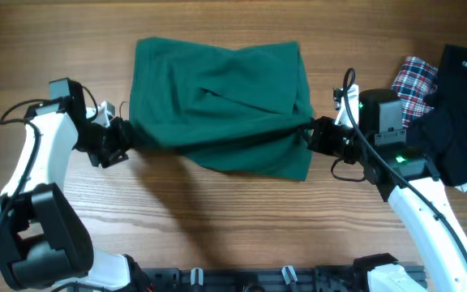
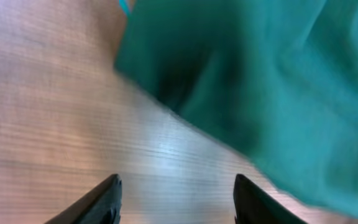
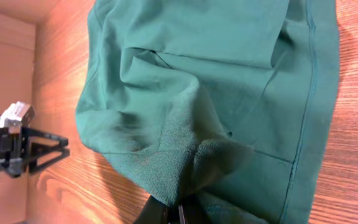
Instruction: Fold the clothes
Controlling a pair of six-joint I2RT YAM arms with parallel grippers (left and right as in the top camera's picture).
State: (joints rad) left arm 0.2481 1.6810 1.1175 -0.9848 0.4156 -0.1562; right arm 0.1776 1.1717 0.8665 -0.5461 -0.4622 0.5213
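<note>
The dark teal-green garment (image 1: 221,104) lies bunched on the wooden table, its front half lifted and casting a shadow. My right gripper (image 1: 313,135) is shut on the garment's right edge; in the right wrist view the fabric (image 3: 216,106) drapes over the closed jaws (image 3: 178,214). My left gripper (image 1: 122,139) sits at the garment's left edge. In the left wrist view its jaws (image 2: 176,199) are open over bare wood, with the green cloth (image 2: 272,81) ahead and to the right, not between the fingers.
A red-white-blue plaid cloth (image 1: 416,81) and a black garment (image 1: 460,113) lie at the right edge of the table, close behind my right arm. The left arm shows in the right wrist view (image 3: 17,146).
</note>
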